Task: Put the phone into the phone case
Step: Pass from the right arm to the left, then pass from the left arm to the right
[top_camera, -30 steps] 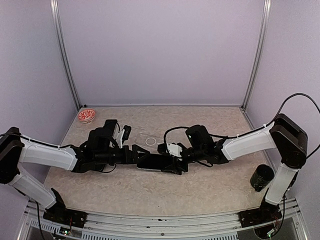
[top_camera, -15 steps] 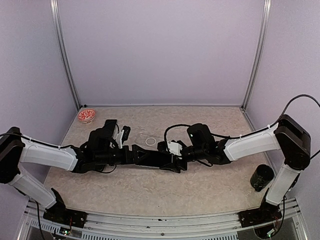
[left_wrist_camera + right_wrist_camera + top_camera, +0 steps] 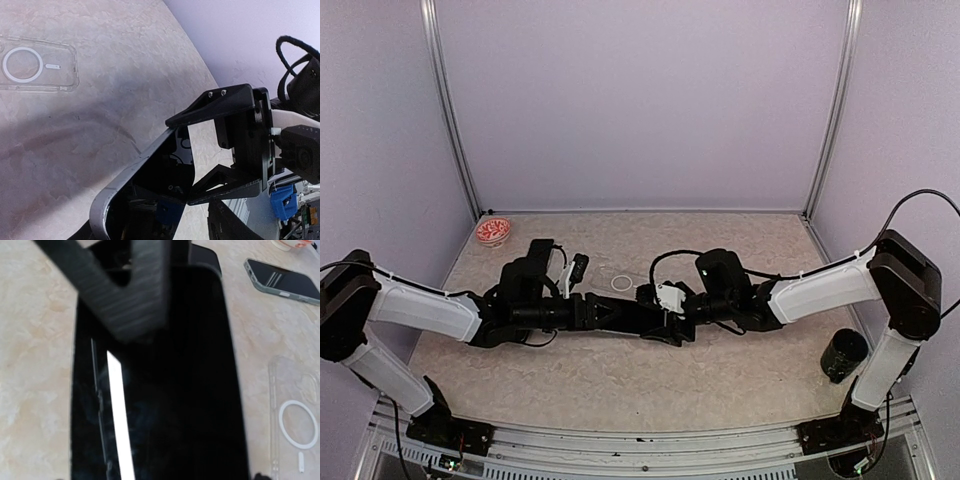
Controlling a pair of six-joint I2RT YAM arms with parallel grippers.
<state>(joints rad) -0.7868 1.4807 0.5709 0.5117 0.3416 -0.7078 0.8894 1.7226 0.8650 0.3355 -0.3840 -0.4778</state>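
Observation:
A black phone (image 3: 630,318) with a silver rim hangs just above the table between both arms. My right gripper (image 3: 666,322) is shut on its right end; its black fingers (image 3: 220,102) straddle that end in the left wrist view. My left gripper (image 3: 592,312) sits around the phone's left end (image 3: 150,195), and one ribbed finger (image 3: 125,295) lies against the screen (image 3: 165,390). How tightly it grips is hidden. The clear phone case (image 3: 620,283) with a white ring lies flat on the table behind the phone (image 3: 37,70), to the right in the right wrist view (image 3: 295,425).
A second phone (image 3: 282,280) in a grey-green case lies on the table beyond the clear case. A red and white bowl (image 3: 493,231) stands at the back left corner. A black cylinder (image 3: 842,355) stands near the right arm's base.
My left arm has barely moved, its gripper still at the phone's left end, and its jaws have narrowed. The right gripper keeps holding the phone, shifted slightly.

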